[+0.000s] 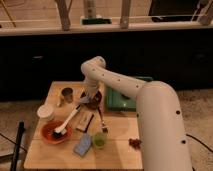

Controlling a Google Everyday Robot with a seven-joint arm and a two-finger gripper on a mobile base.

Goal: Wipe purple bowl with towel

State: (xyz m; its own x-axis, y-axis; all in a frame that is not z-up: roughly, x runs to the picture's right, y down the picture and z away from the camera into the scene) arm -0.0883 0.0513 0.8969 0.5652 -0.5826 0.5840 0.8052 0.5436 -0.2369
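The purple bowl (98, 97) sits toward the back of the wooden desk (117, 156), near its middle. It shows only as a dark maroon shape, partly hidden by the tip of the robot's arm. The end effector (92, 100) is down at the bowl, right over or against its left side. From this view I cannot tell whether it is apart, together or clamped on something. A pale grey scrap, which may be the towel (81, 100), shows just left of the end effector, low against the desk.

Just right of the bowl lies a green tray (121, 99), reaching to the back edge of the desk. To the left of the bowl stands a dull metal cup (67, 94), and nearer the left edge a white cup (45, 111). In front of the bowl lies a brown rectangular block (85, 120), with a thin utensil (102, 122) just beside it on the right.

Further forward on the left is an orange-red bowl (49, 134) with a white-handled brush (69, 121) resting in it, the handle slanting up toward the end effector. Near the front edge a small green cup (100, 140) stands just beside a flat blue sponge (83, 145). A small brown object (134, 143) lies to the right, close to the robot's white arm (155, 115), which fills the right side of the view.
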